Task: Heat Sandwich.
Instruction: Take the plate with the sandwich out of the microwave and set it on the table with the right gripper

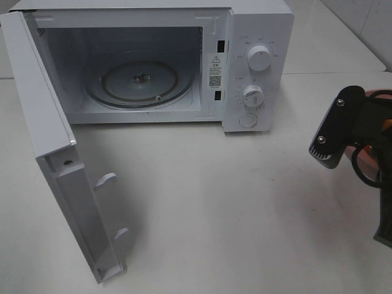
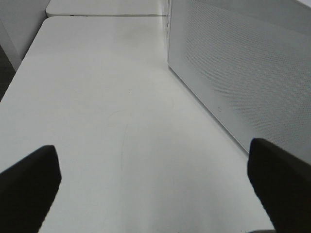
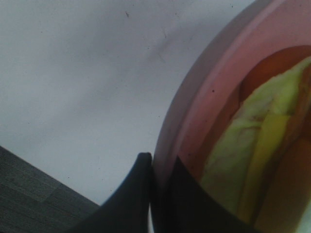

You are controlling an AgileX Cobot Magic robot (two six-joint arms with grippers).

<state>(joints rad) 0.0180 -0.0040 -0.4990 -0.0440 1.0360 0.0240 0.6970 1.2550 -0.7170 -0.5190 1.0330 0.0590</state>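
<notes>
Gripping the pink plate (image 3: 204,111) by its rim, sandwich (image 3: 252,160) aboard.
The right gripper (image 3: 160,167) pinches the rim right of the open microwave (image 1: 257,67); the left gripper (image 2: 155,189) is spread wide above the table (image 2: 97,97).

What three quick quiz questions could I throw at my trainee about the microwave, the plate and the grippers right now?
1. True or false: the microwave door is shut.
2. What does the right gripper clamp? A) a microwave knob B) the rim of the pink plate C) nothing
3. Fill in: the sandwich lies on the ____.

Key
1. False: the door stands wide open and the glass turntable is bare.
2. B: its fingers pinch the plate's rim; the left gripper is open over the table.
3. plate
</notes>
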